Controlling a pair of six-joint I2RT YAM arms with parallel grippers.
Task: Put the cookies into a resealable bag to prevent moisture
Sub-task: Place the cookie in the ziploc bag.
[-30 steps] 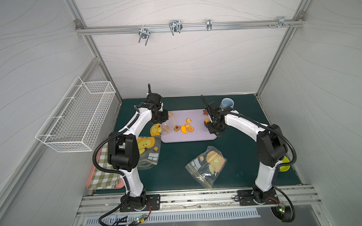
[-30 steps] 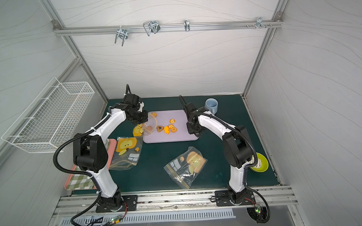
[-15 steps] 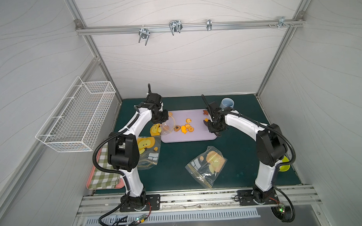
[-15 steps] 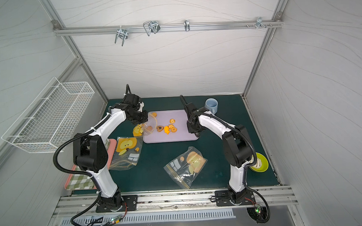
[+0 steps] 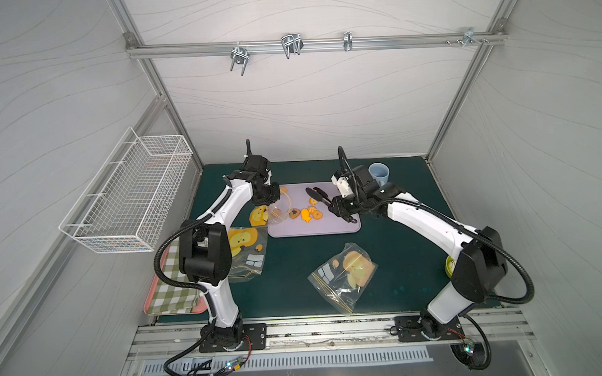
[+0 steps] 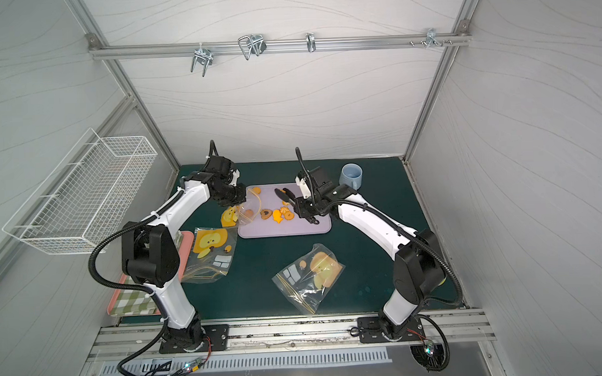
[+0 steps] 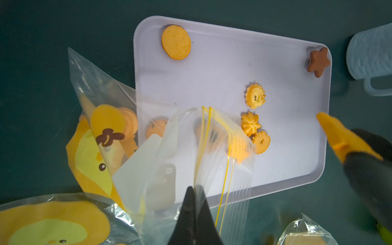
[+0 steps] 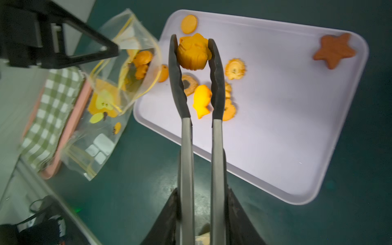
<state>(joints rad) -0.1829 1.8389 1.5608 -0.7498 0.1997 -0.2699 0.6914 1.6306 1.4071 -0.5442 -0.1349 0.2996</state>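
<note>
Under the clear, crinkled resealable bag (image 7: 148,161), some cookies (image 7: 238,149) show only as orange blurs. The left gripper (image 7: 194,212), arm stretched forward, is pinched tight on the bag's yellow-striped rim. The right gripper (image 8: 199,212), elbow bent, squeezes grey tongs (image 8: 186,148) clamping 1 moulded cookie (image 8: 193,54) above the smooth lilac tray (image 7: 275,169), near the bag's mouth.

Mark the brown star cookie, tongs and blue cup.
brown star cookie (image 8: 335,51): right wrist view, centre of star.
tongs (image 8: 186,148): right wrist view, one metal arm.
blue cup (image 6: 349,184): in a top view, side wall.
</note>
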